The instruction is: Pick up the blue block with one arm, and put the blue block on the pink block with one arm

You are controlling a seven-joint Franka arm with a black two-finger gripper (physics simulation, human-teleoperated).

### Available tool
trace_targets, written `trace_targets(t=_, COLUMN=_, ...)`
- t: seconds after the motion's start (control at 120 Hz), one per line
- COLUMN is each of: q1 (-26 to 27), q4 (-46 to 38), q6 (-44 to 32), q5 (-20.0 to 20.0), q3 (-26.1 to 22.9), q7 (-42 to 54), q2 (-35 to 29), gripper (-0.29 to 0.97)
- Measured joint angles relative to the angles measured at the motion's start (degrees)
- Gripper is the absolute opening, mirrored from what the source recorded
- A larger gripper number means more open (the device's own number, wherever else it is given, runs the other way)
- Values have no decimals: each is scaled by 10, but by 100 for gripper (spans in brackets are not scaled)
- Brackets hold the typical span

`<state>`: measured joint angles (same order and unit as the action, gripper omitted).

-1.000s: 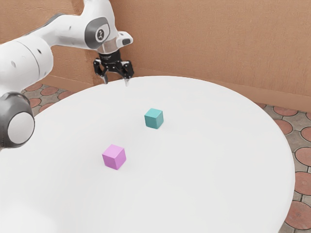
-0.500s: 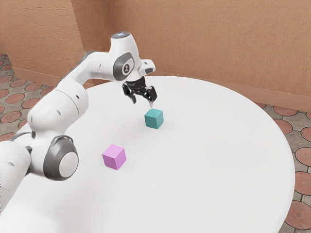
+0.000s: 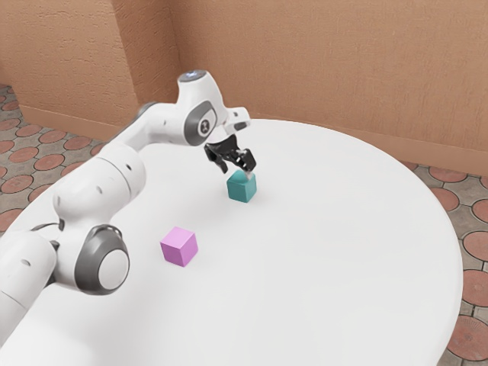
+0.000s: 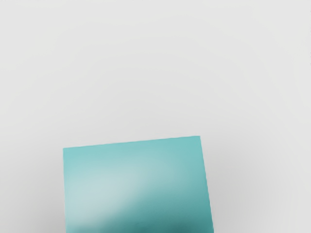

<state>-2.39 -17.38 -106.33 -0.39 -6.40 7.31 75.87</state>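
Note:
A teal-blue block (image 3: 242,187) rests on the round white table (image 3: 320,252), near its middle. My black gripper (image 3: 235,168) hangs open just above the block's top, fingers pointing down and spread, touching nothing that I can make out. In the wrist view the same blue block (image 4: 138,187) lies large and close right under my hand, on the bare white surface. A pink block (image 3: 179,246) sits on the table nearer the front, toward the exterior view's left of the blue one, well apart from it.
The white arm (image 3: 122,175) comes in from the exterior view's left over the table's edge. A tan wall (image 3: 343,61) stands behind the table, and brown floor tiles (image 3: 465,229) show past its right rim.
My arm has swung from the table's far-left rim toward the exterior view's right and lowered; the gripper has gone from far off the blue block to just above it. Both blocks stayed put.

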Motion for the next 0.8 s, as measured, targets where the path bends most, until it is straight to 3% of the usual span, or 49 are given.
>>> trace_targets(t=0.8, q1=-2, q4=-5, q6=-57, q5=4, q3=-9, q7=33, q2=31, gripper=63)
